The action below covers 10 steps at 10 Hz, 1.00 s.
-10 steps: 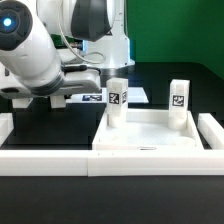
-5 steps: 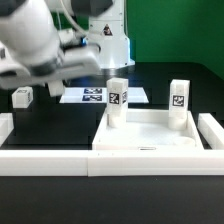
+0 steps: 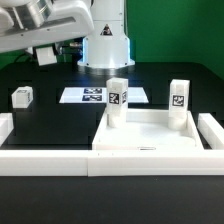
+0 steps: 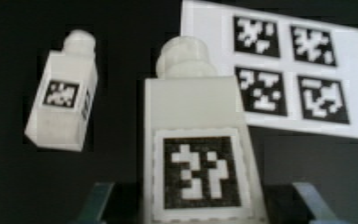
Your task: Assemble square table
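Note:
The square table's white slab (image 3: 150, 133) lies upside down at the exterior view's right. Two tagged legs (image 3: 117, 101) (image 3: 178, 101) stand upright in its far corners. A third leg (image 3: 22, 96) lies loose on the black table at the left; the wrist view shows it as the leg (image 4: 60, 90) lying below. My gripper (image 3: 47, 54) hangs high at the upper left. In the wrist view my gripper (image 4: 202, 203) is shut on a fourth leg (image 4: 194, 140), tag facing the camera, with a finger (image 4: 105, 203) on either side.
The marker board (image 3: 100, 95) lies flat behind the slab and shows in the wrist view as the marker board (image 4: 274, 60). A low white border wall (image 3: 60, 162) runs along the front with side pieces (image 3: 211, 130). The robot base (image 3: 105, 40) stands at the back.
The arm has risen from low over the table's left side to high at the upper left, uncovering the loose leg on the table. Slab and standing legs have not moved.

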### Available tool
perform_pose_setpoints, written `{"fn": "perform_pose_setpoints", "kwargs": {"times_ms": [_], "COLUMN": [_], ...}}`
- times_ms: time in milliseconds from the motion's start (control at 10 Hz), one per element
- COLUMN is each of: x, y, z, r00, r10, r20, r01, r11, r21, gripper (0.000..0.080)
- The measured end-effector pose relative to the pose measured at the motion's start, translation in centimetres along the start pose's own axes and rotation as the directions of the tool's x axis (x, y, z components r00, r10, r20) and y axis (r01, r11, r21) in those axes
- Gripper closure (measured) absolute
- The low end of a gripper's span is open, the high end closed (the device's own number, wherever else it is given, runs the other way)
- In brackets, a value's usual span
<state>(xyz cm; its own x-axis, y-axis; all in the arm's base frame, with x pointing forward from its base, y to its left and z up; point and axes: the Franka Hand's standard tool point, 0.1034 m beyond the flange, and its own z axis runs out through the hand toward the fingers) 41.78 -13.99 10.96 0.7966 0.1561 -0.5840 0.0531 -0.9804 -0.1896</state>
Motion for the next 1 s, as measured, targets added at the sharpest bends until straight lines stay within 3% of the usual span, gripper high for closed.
{"fn": "perform_pose_setpoints", "kwargs": {"times_ms": [100, 300, 500, 600, 700, 900, 1000], "x": [0.7, 3.7, 7.1, 8.9, 10.7, 12.1, 12.1], "y": [0.0, -1.3, -2.9, -4.6, -7.5, -11.7, -12.5], "z": [-0.6, -4.4, -6.4, -8.0, -9.5, -9.8, -10.0], "r00": [0.998, 0.978, 0.931, 0.897, 0.849, 0.773, 0.712], "r10": [0.001, -0.007, 0.004, 0.035, 0.038, 0.053, 0.031], "r20": [-0.057, -0.210, -0.365, -0.441, -0.526, -0.632, -0.702], "r01": [-0.002, 0.002, -0.024, -0.071, -0.095, -0.132, -0.130], "r11": [1.000, 1.000, 0.999, 0.995, 0.992, 0.988, 0.988], "r21": [-0.010, -0.023, -0.048, -0.064, -0.081, -0.078, -0.088], "gripper": [0.0508, 0.0508, 0.0508, 0.0508, 0.0508, 0.0508, 0.0508]}}
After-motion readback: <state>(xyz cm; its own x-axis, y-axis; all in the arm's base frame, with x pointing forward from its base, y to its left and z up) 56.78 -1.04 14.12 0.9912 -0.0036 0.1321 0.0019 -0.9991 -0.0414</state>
